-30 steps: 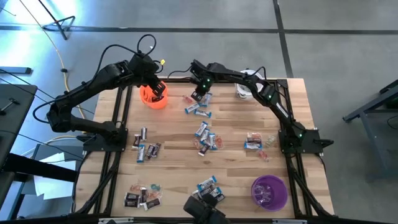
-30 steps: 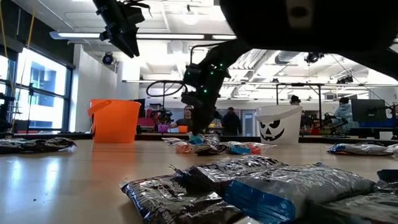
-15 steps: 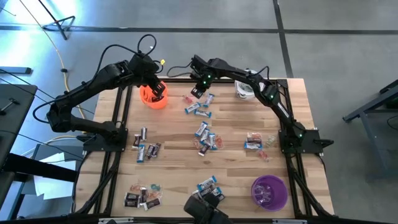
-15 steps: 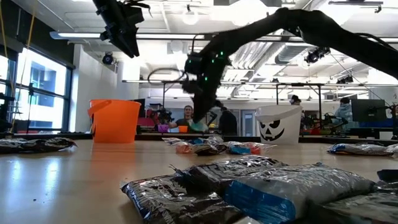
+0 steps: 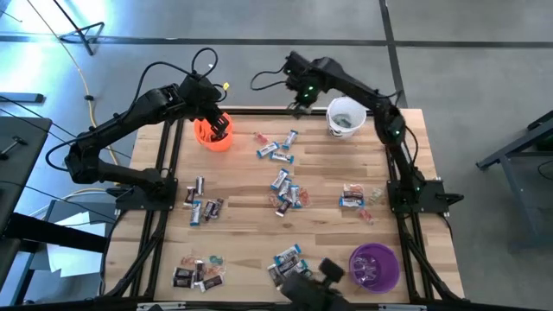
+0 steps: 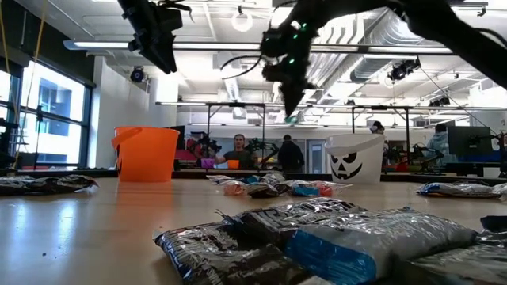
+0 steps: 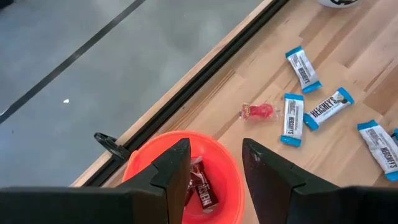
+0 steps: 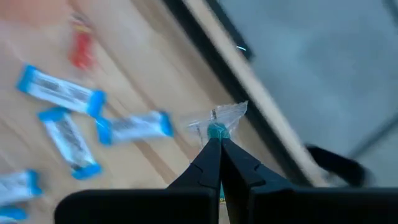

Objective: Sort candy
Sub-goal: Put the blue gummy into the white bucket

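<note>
My right gripper (image 5: 300, 104) hangs high over the table's far edge, between the orange cup (image 5: 213, 134) and the white cup (image 5: 346, 117), shut on a teal candy (image 8: 216, 130) in a clear wrapper. My left gripper (image 7: 214, 163) hovers open above the orange cup (image 7: 205, 155), where dark-wrapped candy (image 7: 200, 186) lies on the bottom. Blue-and-white candy (image 5: 275, 151) lies flat on the table near the far side, with a reddish-pink piece (image 7: 258, 111) beside it. More candy (image 5: 287, 192) lies in groups across the table. My right gripper pinches the teal candy (image 8: 216, 130) between the free ends of its two fingers, pointing down from above. The clear wrapper end (image 8: 229, 113) sticks out past the fingertips. In the low view the candy (image 6: 293, 119) is lifted clear, well above the table.
A purple cup (image 5: 373, 266) stands at the near right corner. The white cup (image 6: 355, 158) bears a pumpkin face. Candy groups lie near the left side (image 5: 203, 207), the right side (image 5: 356, 197) and the near edge (image 5: 199, 272). People stand in the room beyond the table.
My right gripper has risen from the blue-and-white candy near the table's far side and swung up and toward the far edge and the white cup, carrying the teal candy lifted clear. My left gripper has kept still over the orange cup.
</note>
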`<state>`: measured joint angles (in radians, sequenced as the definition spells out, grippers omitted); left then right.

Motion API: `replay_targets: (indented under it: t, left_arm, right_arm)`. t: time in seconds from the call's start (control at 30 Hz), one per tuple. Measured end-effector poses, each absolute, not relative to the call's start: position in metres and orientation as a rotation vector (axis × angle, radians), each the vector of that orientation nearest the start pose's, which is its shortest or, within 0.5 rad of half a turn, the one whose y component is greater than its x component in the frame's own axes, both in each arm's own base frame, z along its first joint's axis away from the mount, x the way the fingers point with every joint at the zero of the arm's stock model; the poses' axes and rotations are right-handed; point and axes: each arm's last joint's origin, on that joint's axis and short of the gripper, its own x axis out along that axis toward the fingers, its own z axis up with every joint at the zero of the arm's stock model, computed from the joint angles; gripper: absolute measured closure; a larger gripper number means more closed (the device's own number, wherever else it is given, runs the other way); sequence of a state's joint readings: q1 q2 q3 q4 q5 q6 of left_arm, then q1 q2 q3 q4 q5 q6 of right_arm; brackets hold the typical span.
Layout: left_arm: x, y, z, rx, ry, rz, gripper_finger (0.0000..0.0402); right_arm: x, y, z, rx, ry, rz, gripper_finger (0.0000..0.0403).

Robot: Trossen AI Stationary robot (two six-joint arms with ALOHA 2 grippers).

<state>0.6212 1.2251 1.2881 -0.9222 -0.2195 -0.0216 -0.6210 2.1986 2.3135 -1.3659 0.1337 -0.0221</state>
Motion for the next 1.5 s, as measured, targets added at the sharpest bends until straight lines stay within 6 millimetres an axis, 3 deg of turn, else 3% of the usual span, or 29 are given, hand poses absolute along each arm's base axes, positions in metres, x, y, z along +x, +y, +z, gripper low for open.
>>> replay_targets:
  t: [0.3,0.47,0.63,0.77,1.13,1.3,1.5]
  left_arm:
    - [0.187,0.141,0.354,-0.173,0.867,0.786,0.0268]
    - [0.186,0.142,0.354,-0.173,0.868,0.787,0.0268]
    - [0.186,0.141,0.354,-0.173,0.869,0.786,0.0268]
    - [0.186,0.141,0.354,-0.173,0.869,0.786,0.0268]
    - [0.186,0.141,0.354,-0.173,0.869,0.786,0.0268]
    - [0.186,0.141,0.354,-0.173,0.869,0.787,0.0268]
    - [0.186,0.142,0.354,-0.182,0.864,0.791,0.0268]
  right_arm:
    - [0.296,-0.264,0.353,0.292,1.370,-0.835,0.0403]
    - [0.278,-0.270,0.368,0.335,1.312,-0.890,0.0403]
    - [0.270,-0.275,0.369,0.391,1.288,-0.884,0.0403]
    - [0.271,-0.275,0.356,0.451,1.321,-0.830,0.0403]
    - [0.265,-0.268,0.283,0.481,1.643,-0.730,0.0403]
    - [0.257,-0.266,0.282,0.475,1.613,-0.751,0.0403]
    - [0.252,-0.264,0.298,0.440,1.535,-0.769,0.0400]
